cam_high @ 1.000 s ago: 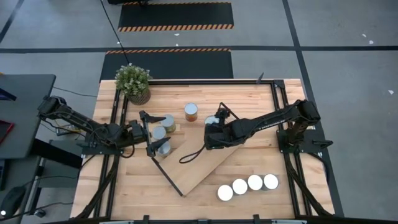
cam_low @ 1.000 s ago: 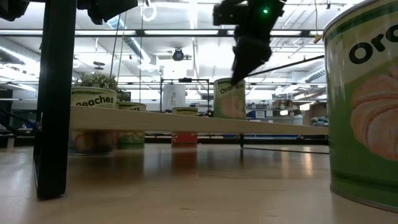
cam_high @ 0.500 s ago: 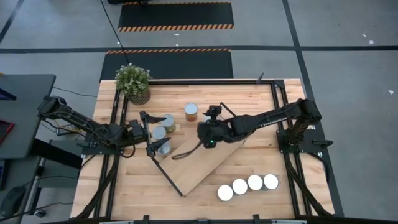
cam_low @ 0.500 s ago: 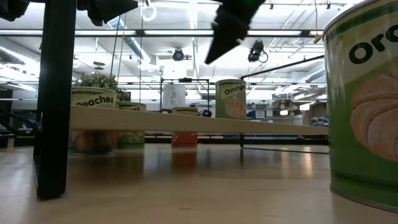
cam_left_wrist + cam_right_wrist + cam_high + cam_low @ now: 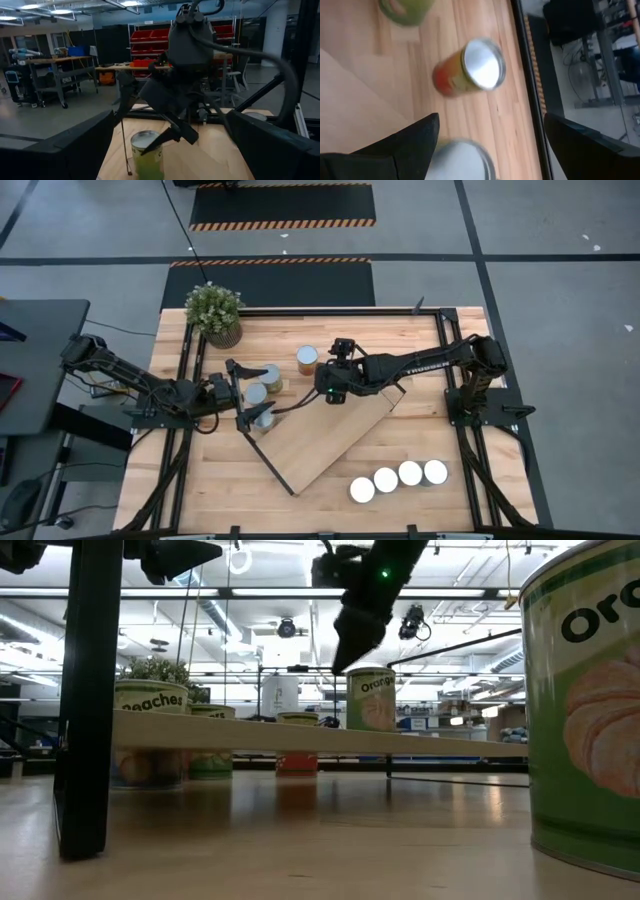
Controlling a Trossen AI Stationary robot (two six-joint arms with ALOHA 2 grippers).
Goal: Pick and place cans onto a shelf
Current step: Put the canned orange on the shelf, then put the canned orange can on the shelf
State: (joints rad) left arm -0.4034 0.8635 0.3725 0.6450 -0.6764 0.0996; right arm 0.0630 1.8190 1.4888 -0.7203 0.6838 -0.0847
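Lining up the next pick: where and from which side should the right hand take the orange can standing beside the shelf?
Probably from above, closing on its round side wall just below the rim. The orange can stands upright, silver top up, apart from its neighbours, and the open right hand hangs close by.

A grey concrete floor (image 5: 560, 270) carries 2 black mats edged in orange-and-black hazard stripes (image 5: 283, 207). Beyond stand red storage bins on racks (image 5: 150, 40), a wheeled workbench (image 5: 55, 75), and bright ceiling strip lights (image 5: 250, 592).
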